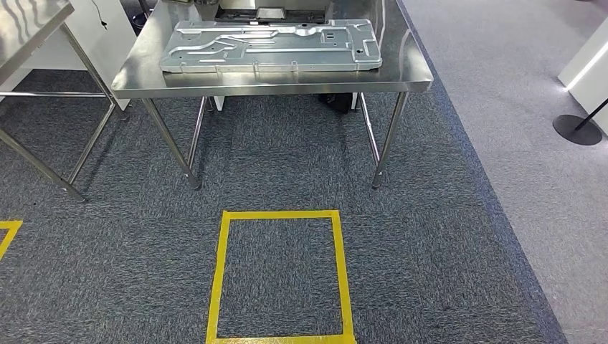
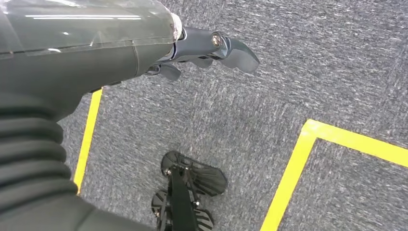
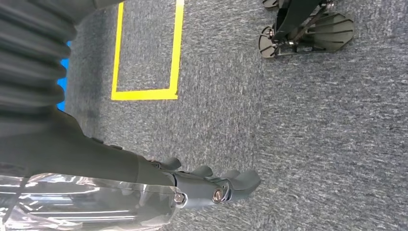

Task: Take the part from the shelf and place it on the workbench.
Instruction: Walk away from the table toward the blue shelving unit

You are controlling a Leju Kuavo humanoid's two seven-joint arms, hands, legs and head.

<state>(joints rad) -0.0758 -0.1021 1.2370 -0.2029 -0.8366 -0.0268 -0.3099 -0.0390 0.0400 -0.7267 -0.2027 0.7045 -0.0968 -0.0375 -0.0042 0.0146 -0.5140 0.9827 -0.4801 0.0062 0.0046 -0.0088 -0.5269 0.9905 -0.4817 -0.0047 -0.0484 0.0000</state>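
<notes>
Both robot hands, left [image 2: 211, 50] and right [image 3: 211, 187], hang released over carpet; part [image 1: 271, 45] lies ahead, lengthwise along the worktop [image 1: 136, 72] front edge, equidistant.

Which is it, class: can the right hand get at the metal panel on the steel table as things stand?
Probably not. The right hand hangs over carpet, while the metal panel lies on the steel table beyond the yellow square.

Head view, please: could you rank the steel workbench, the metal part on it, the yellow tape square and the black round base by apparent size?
1. Steel workbench
2. Metal part and yellow tape square: similar, and the square is nearer and cut off, so unranked
3. Black round base
</notes>
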